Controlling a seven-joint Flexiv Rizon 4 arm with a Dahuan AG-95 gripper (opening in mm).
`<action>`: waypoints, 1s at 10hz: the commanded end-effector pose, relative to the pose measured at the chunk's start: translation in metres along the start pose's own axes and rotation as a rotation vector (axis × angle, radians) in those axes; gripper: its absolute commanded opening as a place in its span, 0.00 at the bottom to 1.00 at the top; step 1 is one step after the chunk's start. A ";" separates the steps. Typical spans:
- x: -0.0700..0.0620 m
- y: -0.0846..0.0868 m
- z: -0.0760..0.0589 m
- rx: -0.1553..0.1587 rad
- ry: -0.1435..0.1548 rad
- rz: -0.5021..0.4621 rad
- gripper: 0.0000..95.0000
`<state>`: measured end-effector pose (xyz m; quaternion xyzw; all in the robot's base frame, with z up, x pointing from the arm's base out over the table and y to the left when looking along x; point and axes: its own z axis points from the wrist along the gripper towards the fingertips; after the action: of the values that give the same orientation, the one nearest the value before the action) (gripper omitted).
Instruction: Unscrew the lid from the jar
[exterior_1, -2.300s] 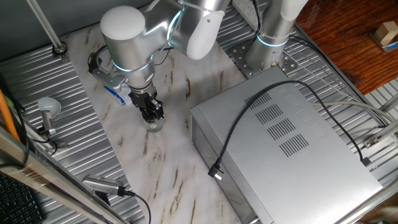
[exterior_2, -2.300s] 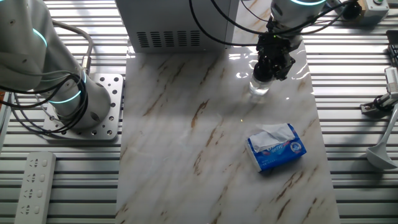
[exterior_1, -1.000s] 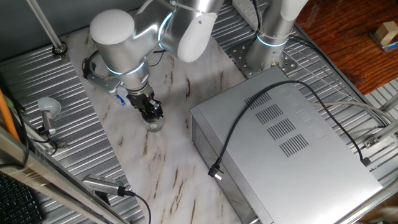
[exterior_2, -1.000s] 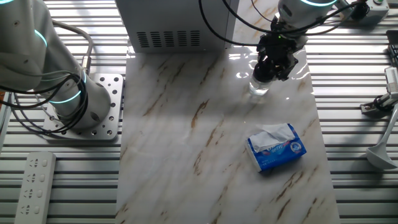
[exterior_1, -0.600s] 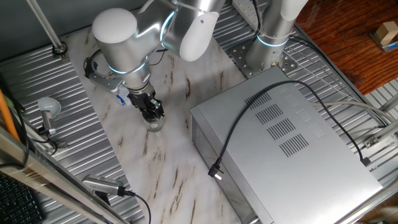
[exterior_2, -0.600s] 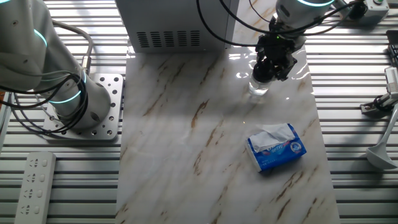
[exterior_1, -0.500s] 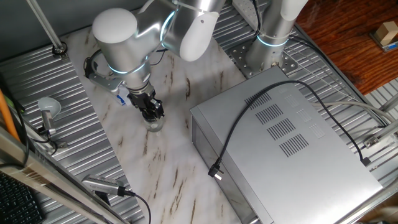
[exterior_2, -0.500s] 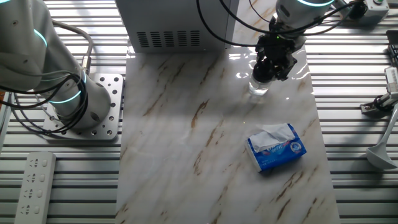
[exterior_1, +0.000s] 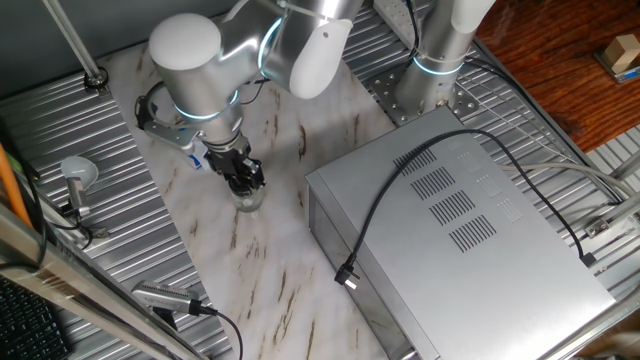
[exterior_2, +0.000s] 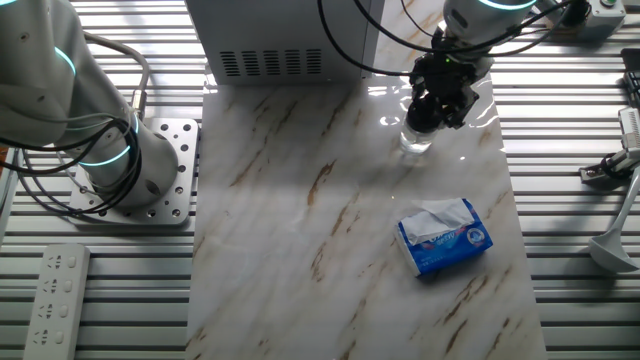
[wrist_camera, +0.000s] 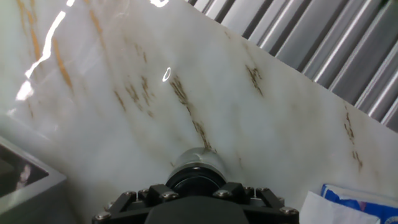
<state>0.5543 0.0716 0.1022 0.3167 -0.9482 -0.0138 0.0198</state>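
The small clear jar (exterior_1: 248, 201) stands upright on the marble board, left of the grey box; it also shows in the other fixed view (exterior_2: 415, 143). In the hand view its clear rim (wrist_camera: 198, 159) sits just ahead of the hand, with the black lid (wrist_camera: 195, 181) on top of it. My gripper (exterior_1: 244, 181) points straight down over the jar, and its black fingers are closed round the lid. In both fixed views the fingers hide most of the lid. The gripper also shows in the other fixed view (exterior_2: 430, 112).
A large grey metal box (exterior_1: 470, 220) with a black cable lies right of the jar. A blue-and-white packet (exterior_2: 445, 236) lies on the board near the jar. A second arm's base (exterior_2: 120, 160) stands beside the board. A white ladle (exterior_1: 75, 175) lies on the ribbed table.
The hand has turned a little about its vertical axis while staying on the lid. The jar stands in the same spot.
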 end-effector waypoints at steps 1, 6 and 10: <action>0.000 0.000 0.000 0.001 0.003 -0.040 0.60; 0.000 0.000 0.001 0.006 0.002 -0.138 0.60; 0.000 0.000 0.001 0.009 -0.002 -0.268 0.60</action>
<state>0.5534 0.0717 0.1024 0.4296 -0.9028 -0.0130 0.0155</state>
